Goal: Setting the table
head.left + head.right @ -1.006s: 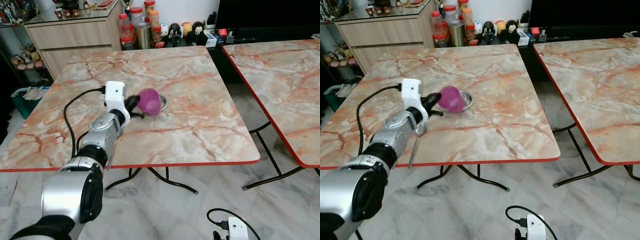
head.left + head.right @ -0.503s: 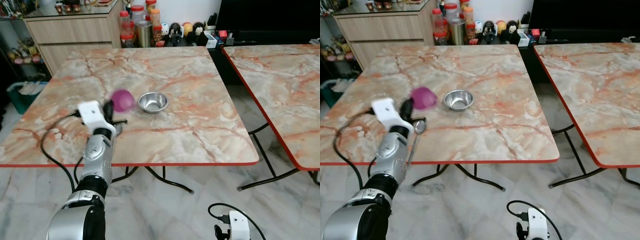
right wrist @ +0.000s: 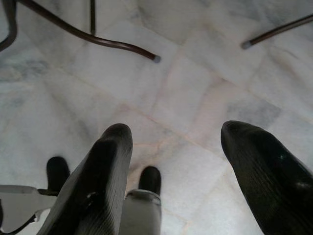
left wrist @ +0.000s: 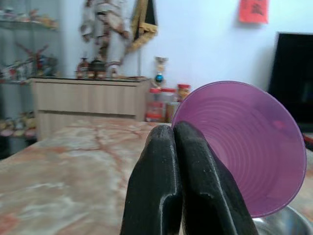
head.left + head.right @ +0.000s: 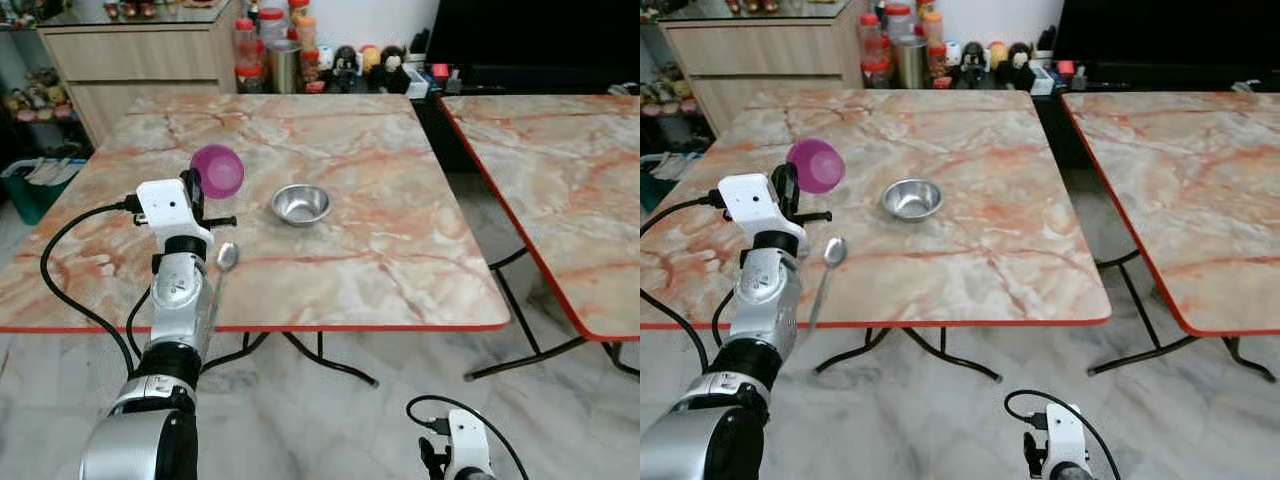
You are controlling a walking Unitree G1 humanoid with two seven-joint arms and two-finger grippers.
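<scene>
Left wrist view shows what the eye views cannot: the left gripper [image 4: 177, 147] has its two black fingers pressed together on the rim of the purple cup [image 4: 239, 147], the cup's mouth turned toward the camera. In the eye views the cup [image 5: 217, 170] hangs above the tabletop [image 5: 380, 250] left of the steel bowl [image 5: 301, 204], while a spoon [image 5: 224, 262] lies lengthwise toward the near red edge. Right gripper [image 3: 181, 169] hangs spread wide over the marble floor [image 3: 195, 83].

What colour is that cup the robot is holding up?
Purple, a translucent plastic cup pinched by the left gripper; the left wrist view shows it best.
</scene>
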